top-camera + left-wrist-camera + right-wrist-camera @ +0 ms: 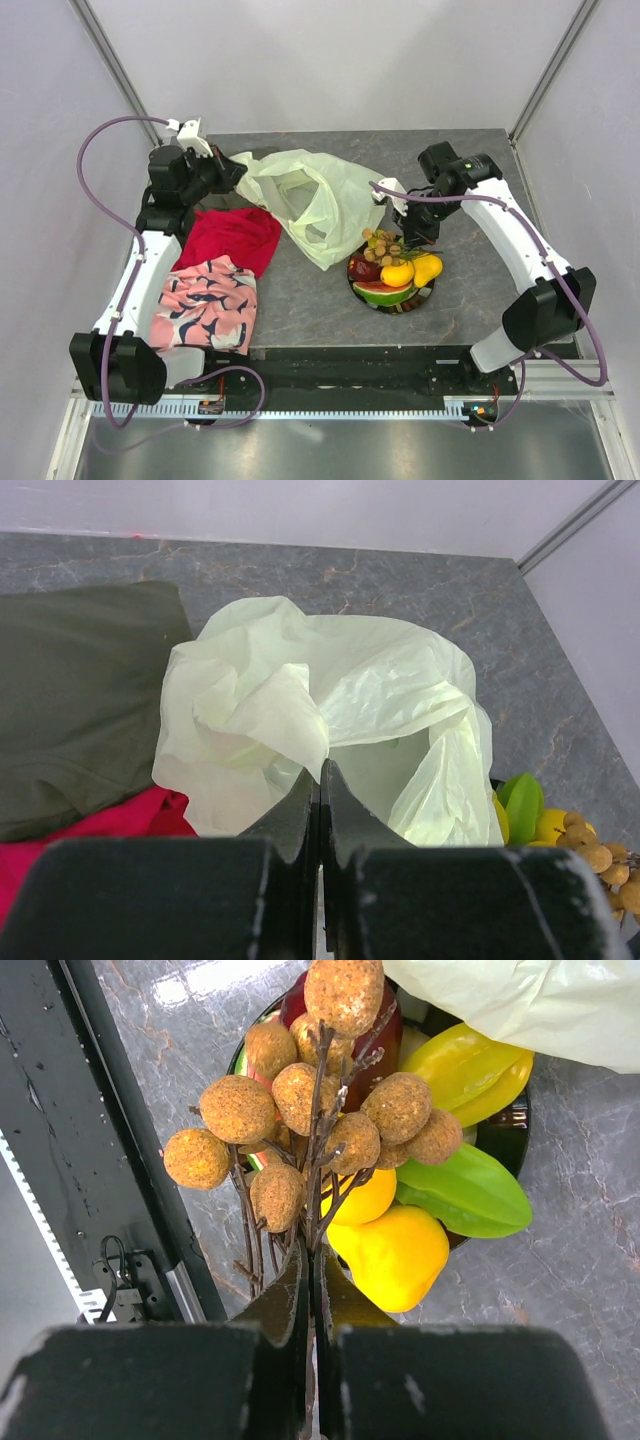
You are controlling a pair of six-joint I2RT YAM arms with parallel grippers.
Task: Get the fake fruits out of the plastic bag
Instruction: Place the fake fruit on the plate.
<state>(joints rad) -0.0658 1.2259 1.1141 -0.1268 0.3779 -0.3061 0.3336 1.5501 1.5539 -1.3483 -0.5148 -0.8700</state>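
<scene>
Nearest the arm bases, the plate [428,292] carries a crowded heap of fake fruits: watermelon slice [382,293], dark red apple [362,268], lemon [397,273] and yellow pear [428,266], with a green piece [465,1192] wedged among them. Just over the heap's far side, the right gripper [311,1260] is clenched on the thin stems of the grape bunch [300,1100], which hangs above the other fruit; whether its berries touch them I cannot tell. Here lies the main risk — the plate has little bare room, so a bunch let go onto rounded, glossy fruit may slide off the rim onto the table, or nudge the pear or lemon over the edge. The twiggy stems could also catch between the jaws as they part and swing the bunch sideways.

Behind the plate, the plastic bag [310,195] is held up off the table at one corner, its near edge just beside the plate. At its far-left corner the left gripper [320,770] is pressed shut, with a fold of film running into the tips, so the bag seems pinched there. If that arm pulls with the film so close to the plate, the bag could drag across the heap and topple it. The bag looks emptied, though its folds hide part of the inside — a last fruit could be missed.
</scene>
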